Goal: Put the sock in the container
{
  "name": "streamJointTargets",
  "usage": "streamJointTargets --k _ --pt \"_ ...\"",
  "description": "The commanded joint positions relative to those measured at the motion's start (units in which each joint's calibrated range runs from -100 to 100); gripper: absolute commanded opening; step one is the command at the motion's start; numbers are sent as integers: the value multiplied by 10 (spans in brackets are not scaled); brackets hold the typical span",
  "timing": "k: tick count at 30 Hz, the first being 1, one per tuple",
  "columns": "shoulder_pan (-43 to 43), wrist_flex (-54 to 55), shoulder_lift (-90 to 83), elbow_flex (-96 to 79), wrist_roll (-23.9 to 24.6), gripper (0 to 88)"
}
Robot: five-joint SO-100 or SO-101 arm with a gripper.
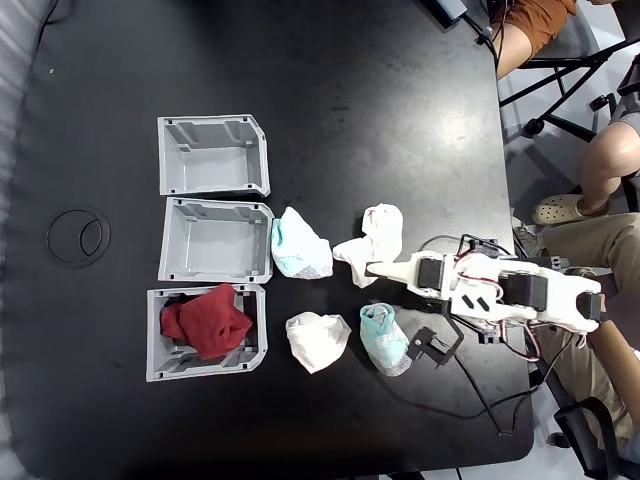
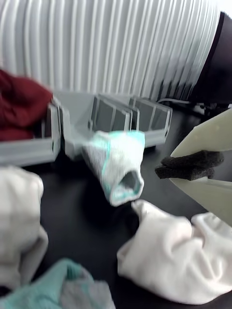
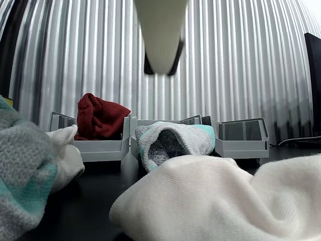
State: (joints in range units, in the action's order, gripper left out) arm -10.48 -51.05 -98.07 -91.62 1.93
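In the fixed view, three grey bins stood in a column on the dark surface [image 1: 330,110]. The lowest bin [image 1: 160,350] held a red cloth [image 1: 205,322]; the middle one, the container [image 1: 215,240], and the top bin [image 1: 212,155] held nothing. The sock [image 1: 317,340] — a rounded white lump — lay on the surface just right of the lowest bin, apart from it. A mint-and-white sock [image 1: 300,245] touched the container's open side. A longer bent white sock [image 1: 372,240] lay further right, and the gripper [image 1: 372,270] reached over its lower part; I cannot tell here how the fingers stood. Another mint sock [image 1: 385,340] lay below the arm [image 1: 500,290].

In the wrist view, the fingers [image 2: 208,142] were shut, with a dark foam pad [image 2: 191,166] between them, above the bent white sock [image 2: 169,260]. The sock [image 2: 19,227] was at the left edge.

In the other view, the sock [image 3: 67,150] lay in front of the bin with the red cloth [image 3: 100,120] — untouched.
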Motion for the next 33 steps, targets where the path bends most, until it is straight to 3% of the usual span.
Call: streamJointTargets --k 1,5,18,33 --pt "17 -51 -3 79 2 13" --pt "52 -103 -3 138 -3 13" --pt "158 -132 22 213 -18 13" --pt "159 -131 437 472 -20 18"
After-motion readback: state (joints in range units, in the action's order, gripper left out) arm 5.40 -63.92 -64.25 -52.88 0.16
